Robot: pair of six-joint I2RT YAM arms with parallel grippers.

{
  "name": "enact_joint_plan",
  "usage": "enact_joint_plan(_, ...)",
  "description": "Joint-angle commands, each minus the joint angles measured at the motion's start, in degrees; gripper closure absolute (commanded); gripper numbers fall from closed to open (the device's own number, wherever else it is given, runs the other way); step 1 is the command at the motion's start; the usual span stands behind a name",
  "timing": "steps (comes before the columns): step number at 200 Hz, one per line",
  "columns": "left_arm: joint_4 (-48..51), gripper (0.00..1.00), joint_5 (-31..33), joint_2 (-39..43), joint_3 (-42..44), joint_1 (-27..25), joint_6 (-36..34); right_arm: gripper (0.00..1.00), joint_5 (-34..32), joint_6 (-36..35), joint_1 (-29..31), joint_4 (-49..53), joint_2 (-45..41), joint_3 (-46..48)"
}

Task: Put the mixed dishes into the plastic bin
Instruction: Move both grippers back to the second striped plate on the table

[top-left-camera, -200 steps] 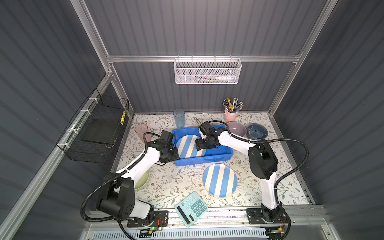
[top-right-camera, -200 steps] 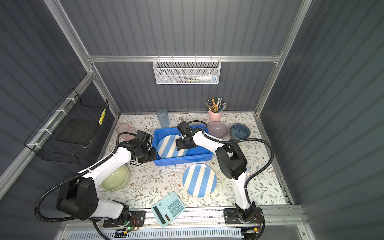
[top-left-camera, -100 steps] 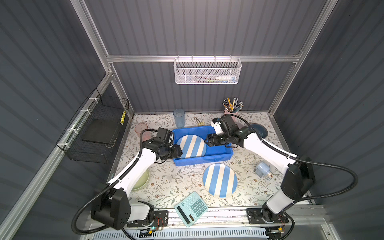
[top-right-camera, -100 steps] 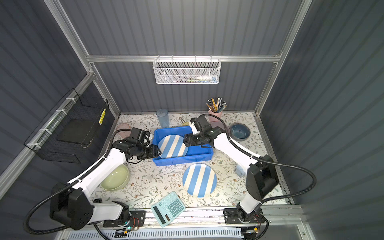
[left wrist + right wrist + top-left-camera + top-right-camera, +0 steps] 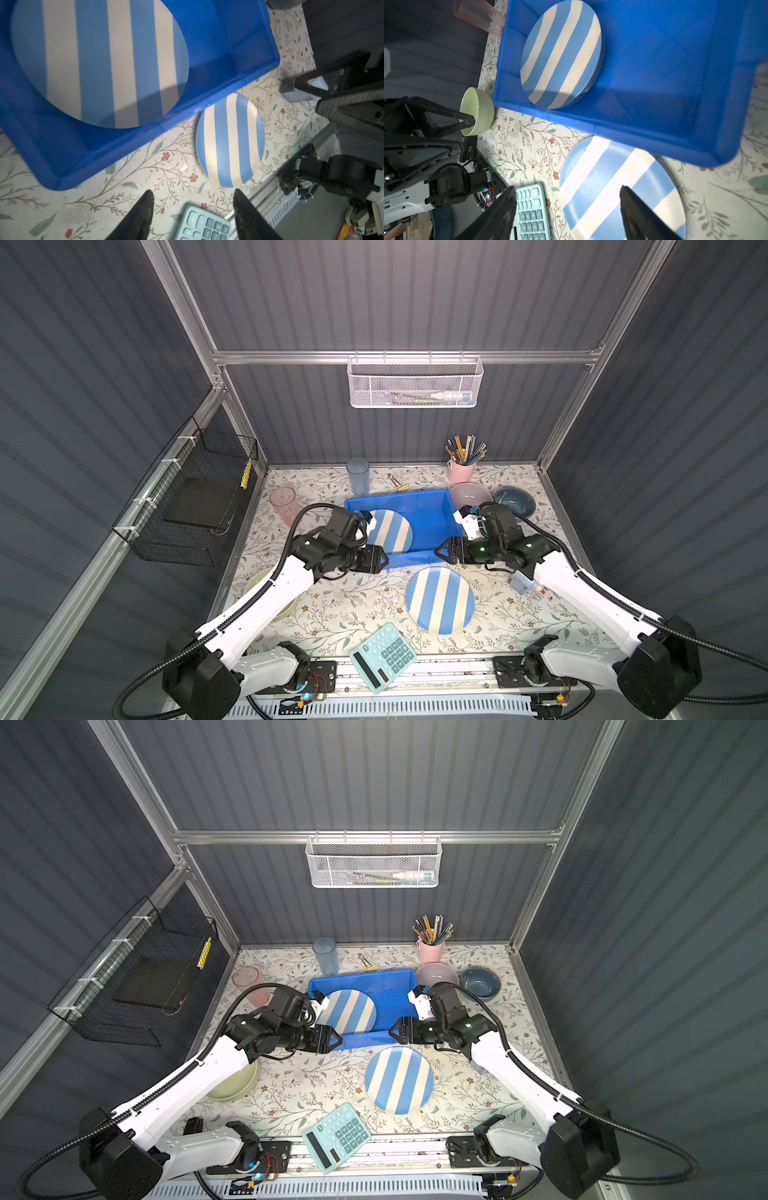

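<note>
Sitting mid-table, plastic bin (image 5: 428, 514): holds a stack of striped plates (image 5: 560, 54) at its left end.
Black wire basket (image 5: 195, 497): hangs on the left wall, with one dark flat thing inside.
White mesh basket (image 5: 415, 383): on the back wall; small items inside, too unclear to name.
Loose striped plate (image 5: 440, 599): on the table, just in front of the bin.
Pink bowl (image 5: 469, 494), dark-blue bowl (image 5: 515, 501): outside the bin, by its far right corner.
Pale-green bowl (image 5: 477, 110): outside, near the bin's front left corner.
Left gripper (image 5: 193, 197): fingers spread, empty, over the bin's front wall.
Right gripper (image 5: 568, 191): fingers spread, empty, facing the left one.
Pink cup (image 5: 460, 470): full of pencils.
</note>
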State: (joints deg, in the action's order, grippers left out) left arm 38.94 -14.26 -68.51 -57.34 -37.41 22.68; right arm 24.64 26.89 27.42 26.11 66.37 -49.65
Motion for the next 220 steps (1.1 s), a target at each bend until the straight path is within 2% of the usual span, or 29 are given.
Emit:
enact_joint_plan(1,-2.20,0.41,-0.79,0.75,2.61,-4.11,1.81,0.23,2.36,2.07,-0.96,0.19,-4.08,4.86)
enact_joint_plan(39,-9.35,0.49,2.85,-2.48,6.03,-13.03,4.92,0.29,3.77,5.38,-2.97,-1.34,-9.39,13.06)
enact_joint_plan(58,-13.85,0.53,3.61,-5.38,7.50,-15.70,6.15,0.32,3.35,7.46,-3.93,-2.45,-11.35,16.59)
enact_joint_plan(109,-17.83,0.62,9.55,-13.10,7.87,-21.65,6.79,0.42,1.39,10.48,-5.36,-3.53,-15.21,24.65)
enact_joint_plan(138,-19.55,0.66,11.43,-14.03,9.48,-22.09,7.57,0.44,-0.55,12.04,-5.56,-5.59,-16.61,27.94)
enact_joint_plan(181,-22.81,0.77,11.60,-17.25,11.37,-22.18,9.70,0.41,-4.24,11.52,-5.77,-4.18,-16.17,28.99)
enact_joint_plan(220,-23.39,0.77,13.86,-18.24,12.27,-22.31,10.54,0.42,-8.45,11.53,-5.83,-2.19,-15.39,29.82)
